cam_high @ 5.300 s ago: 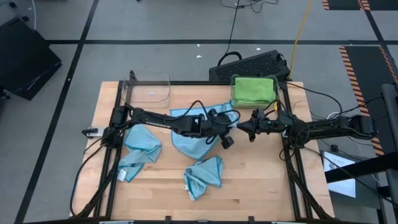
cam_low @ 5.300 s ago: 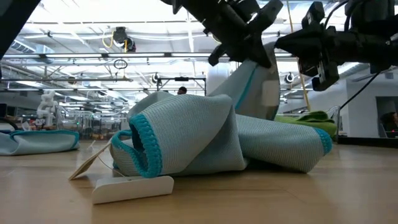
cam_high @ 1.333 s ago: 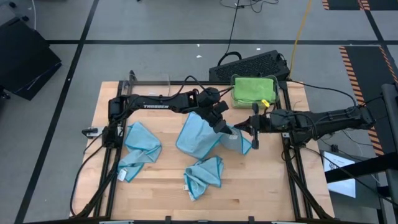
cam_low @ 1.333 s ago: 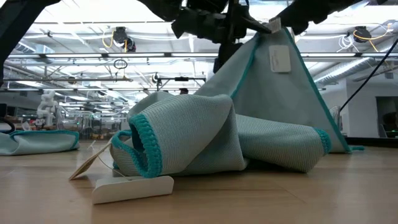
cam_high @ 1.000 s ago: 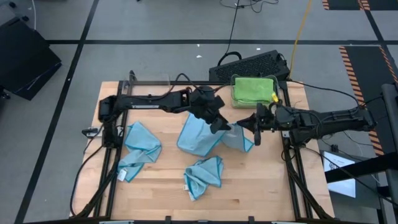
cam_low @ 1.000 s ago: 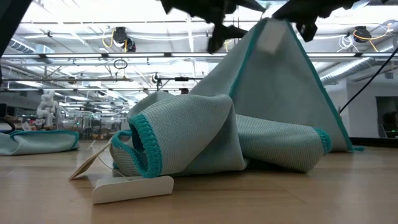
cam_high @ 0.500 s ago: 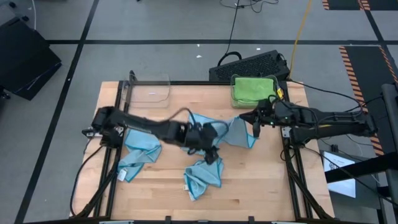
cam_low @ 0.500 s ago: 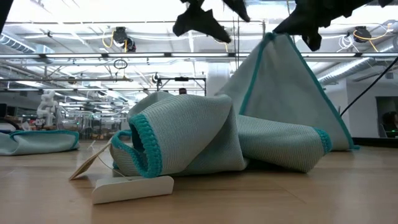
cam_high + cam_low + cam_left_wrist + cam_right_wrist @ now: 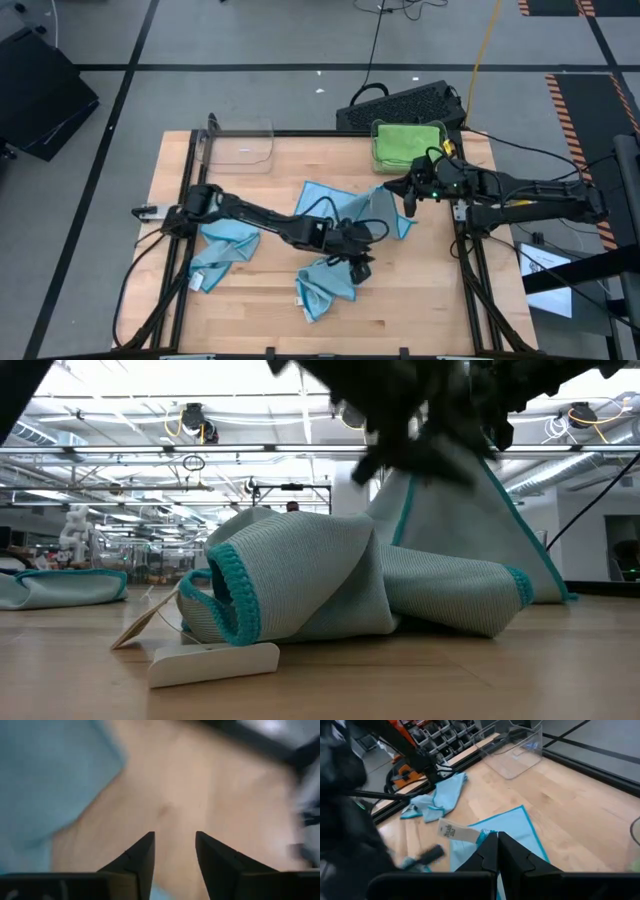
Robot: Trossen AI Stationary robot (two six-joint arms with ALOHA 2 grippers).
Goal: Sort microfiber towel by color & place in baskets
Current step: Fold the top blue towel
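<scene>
Overhead looks down at an angle; low camera sits tabletop-level, sharing the blue towel (image 9: 345, 215) heap.

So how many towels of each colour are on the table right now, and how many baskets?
Blue towels: 3: left, middle, held by the right gripper, front
Green towels: 1, in the right basket
Clear baskets: 2: empty, right basket
Total: 4 towels, 2 baskets

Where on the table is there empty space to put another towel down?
Bare wood shows along the near right corner of the table, and between the clear basket and the spread blue towel. The middle is crowded: both arms meet there over the spread towel, beside a crumpled blue towel. The green towel basket is full.
</scene>
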